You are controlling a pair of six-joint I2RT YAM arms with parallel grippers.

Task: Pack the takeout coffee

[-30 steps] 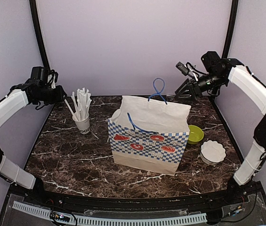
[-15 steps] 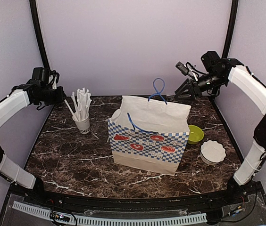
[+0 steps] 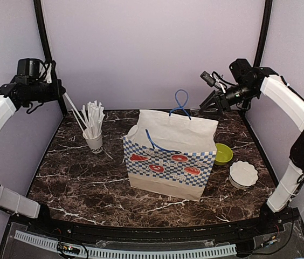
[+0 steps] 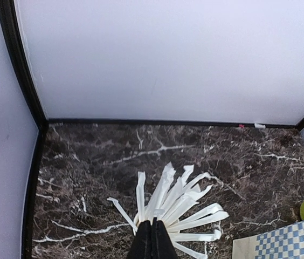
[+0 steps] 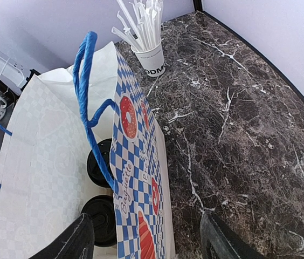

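Coffee cups (image 5: 99, 164) are both down inside the bag (image 5: 44, 162). You only see their two black lids, side by side against the checkered wall, on the right wrist cam; from the top cam the bag hides them. Right claw (image 5: 145, 229) hangs up over the bag's mouth, spread wide with nothing in it. One finger is on the lids' side and the other is over bare table (image 5: 238, 135), so the bag wall runs between its fingers in that view, and a blue handle (image 5: 87, 91) loops across the farther lid. Left claw (image 4: 153, 243) is pinched tight on a straw, up high over the straw cup (image 3: 94, 141), well left of the bag. Green bowl (image 3: 223, 154) sits just right of the bag, with a white fluted dish (image 3: 242, 174) near it.
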